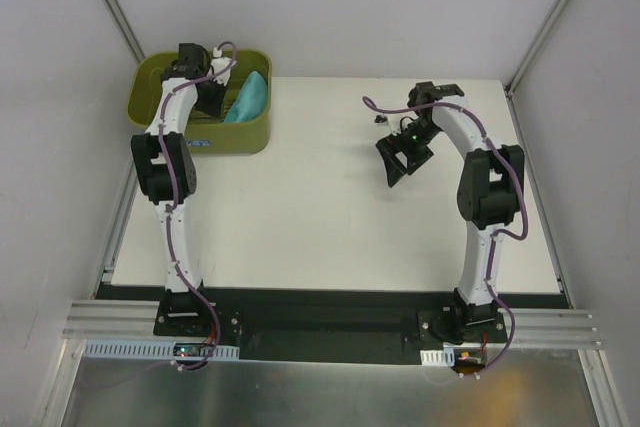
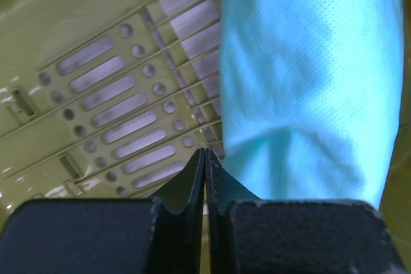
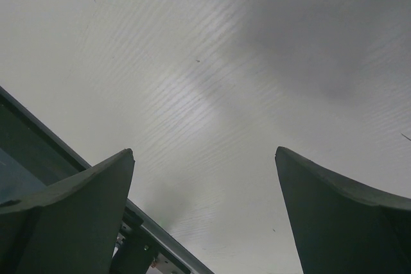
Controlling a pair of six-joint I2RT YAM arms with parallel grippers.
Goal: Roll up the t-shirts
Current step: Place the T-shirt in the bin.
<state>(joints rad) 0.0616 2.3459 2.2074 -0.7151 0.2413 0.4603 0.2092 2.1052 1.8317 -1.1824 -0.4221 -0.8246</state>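
**Operator:** Top view. Report both pincers.

**Technician:** The left pincer point(image 1: 208, 95) is down inside the olive tub point(image 1: 190, 147), which sits at the far left corner of the table point(image 1: 320, 217). The teal t-shirt point(image 1: 248, 97) lies bunched in the same tub, just to the right of that pincer. The arm hides the jaws in this view. The right pincer point(image 1: 398, 162) hangs over the bare table, well apart from the tub, with its jaws spread.

**Operator:** Left wrist view?

**Technician:** The left pincer point(image 2: 204, 155) is clenched. Its 2 fingers point(image 2: 183, 190) meet tip to tip, with only a hairline seam between them. The t-shirt point(image 2: 308, 81) fills the area ahead and to the right of the tips, and its near edge is just beside the right finger. Whether any fabric is caught in the seam cannot be told. Ahead and to the left of the tips is the slotted floor of the tub point(image 2: 115, 94).

**Operator:** Right wrist view?

**Technician:** The right pincer point(image 3: 204, 152) is released. Its 2 fingers point(image 3: 83, 203) stand wide apart, and only a pale ribbed panel point(image 3: 225, 62) shows between and ahead of them. A metal rail point(image 3: 160, 239) crosses just below the left finger.
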